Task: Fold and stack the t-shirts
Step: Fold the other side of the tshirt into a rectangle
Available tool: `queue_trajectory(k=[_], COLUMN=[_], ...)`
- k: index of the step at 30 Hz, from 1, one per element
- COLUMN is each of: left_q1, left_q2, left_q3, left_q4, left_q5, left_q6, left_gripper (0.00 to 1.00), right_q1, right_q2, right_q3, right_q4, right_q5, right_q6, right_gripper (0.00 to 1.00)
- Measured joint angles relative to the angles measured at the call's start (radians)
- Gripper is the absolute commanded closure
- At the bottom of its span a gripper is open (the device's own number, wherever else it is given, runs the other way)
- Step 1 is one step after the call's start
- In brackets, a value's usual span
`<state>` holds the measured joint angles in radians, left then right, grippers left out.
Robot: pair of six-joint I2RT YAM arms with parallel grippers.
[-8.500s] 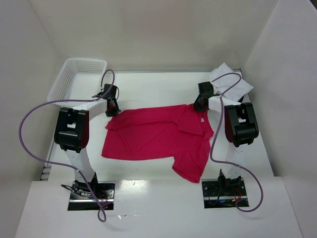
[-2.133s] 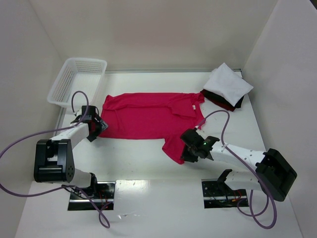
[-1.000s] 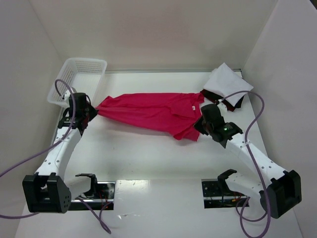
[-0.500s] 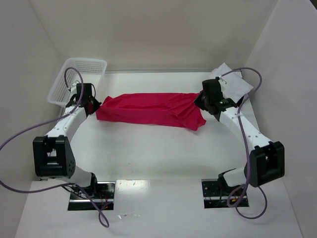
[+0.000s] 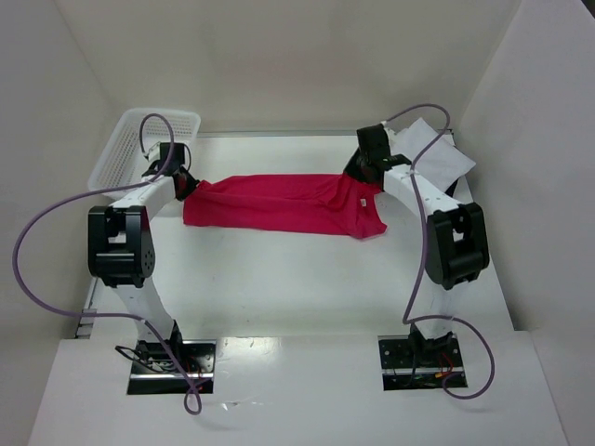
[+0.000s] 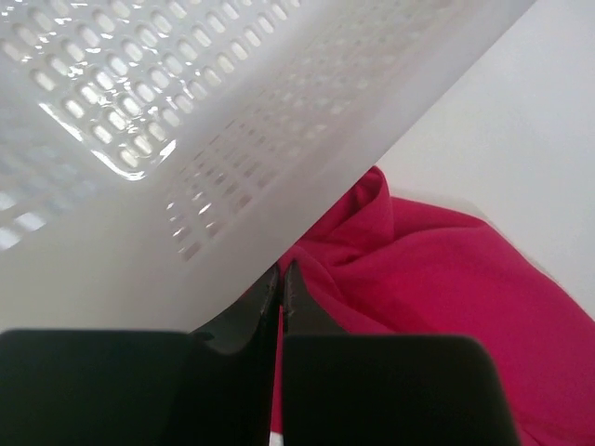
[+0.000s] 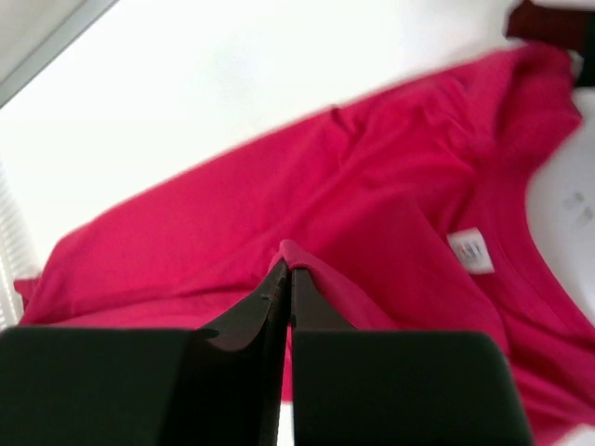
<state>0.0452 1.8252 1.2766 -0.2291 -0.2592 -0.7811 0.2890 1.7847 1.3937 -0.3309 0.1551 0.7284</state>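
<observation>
The crimson red t-shirt [image 5: 279,204] lies folded lengthwise into a long band across the middle of the table. My left gripper [image 5: 186,187] is shut on its left end, right beside the basket; a strip of red cloth [image 6: 409,279] shows between the closed jaws of this gripper [image 6: 281,270]. My right gripper [image 5: 359,174] is shut on a pinched fold on the shirt's right part, near the collar tag [image 7: 469,249]; the fold sits at the tips of the gripper [image 7: 286,267]. The white t-shirt [image 5: 435,153] lies on a dark one [image 7: 548,19] at the back right.
A white plastic mesh basket [image 5: 139,139] stands at the back left, its wall [image 6: 139,111] almost touching my left fingers. White walls enclose the table on three sides. Purple cables loop over both arms.
Both grippers have carried the shirt's near edge up and back toward the far edge, doubling the shirt into a narrower band. Both arms now reach toward the back of the table.
</observation>
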Motion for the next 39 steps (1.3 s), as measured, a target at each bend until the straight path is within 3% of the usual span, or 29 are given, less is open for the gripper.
queue_trajectory(k=[8, 20, 22, 25, 26, 27, 30, 31, 33, 39], left_q1=[-0.002, -0.002, -0.002, -0.003, -0.003, -0.003, -0.007, -0.008, -0.014, 0.000], left_q2=[0.088, 0.145, 0.155, 0.166, 0.169, 0.171, 0.170, 0.168, 0.158, 0.134], left_q3=[0.089, 0.136, 0.142, 0.154, 0.160, 0.164, 0.176, 0.177, 0.179, 0.185], left_q4=[0.016, 0.053, 0.060, 0.058, 0.058, 0.059, 0.071, 0.079, 0.106, 0.148], left_q5=[-0.006, -0.007, -0.006, -0.005, -0.002, 0.006, 0.039, 0.055, 0.103, 0.233], left_q6=[0.001, 0.017, 0.017, 0.019, 0.021, 0.024, 0.032, 0.040, 0.050, 0.088], left_gripper=[1.00, 1.00, 0.99, 0.85, 0.68, 0.60, 0.35, 0.15, 0.03, 0.00], right_q1=[-0.002, -0.030, -0.032, -0.032, -0.032, -0.032, -0.032, -0.032, -0.032, -0.042], right_q2=[0.181, 0.328, 0.360, 0.396, 0.407, 0.418, 0.433, 0.432, 0.426, 0.388], right_q3=[0.193, 0.303, 0.326, 0.350, 0.364, 0.381, 0.415, 0.420, 0.428, 0.500], right_q4=[0.002, 0.000, 0.001, -0.004, -0.008, -0.014, -0.023, -0.027, -0.026, -0.059], right_q5=[0.000, 0.002, -0.005, -0.021, -0.027, -0.033, -0.043, -0.043, -0.039, -0.030], right_q6=[-0.033, -0.069, -0.076, -0.093, -0.101, -0.103, -0.128, -0.138, -0.154, -0.197], right_gripper=[0.96, 0.95, 0.91, 0.74, 0.54, 0.42, 0.19, 0.16, 0.12, 0.11])
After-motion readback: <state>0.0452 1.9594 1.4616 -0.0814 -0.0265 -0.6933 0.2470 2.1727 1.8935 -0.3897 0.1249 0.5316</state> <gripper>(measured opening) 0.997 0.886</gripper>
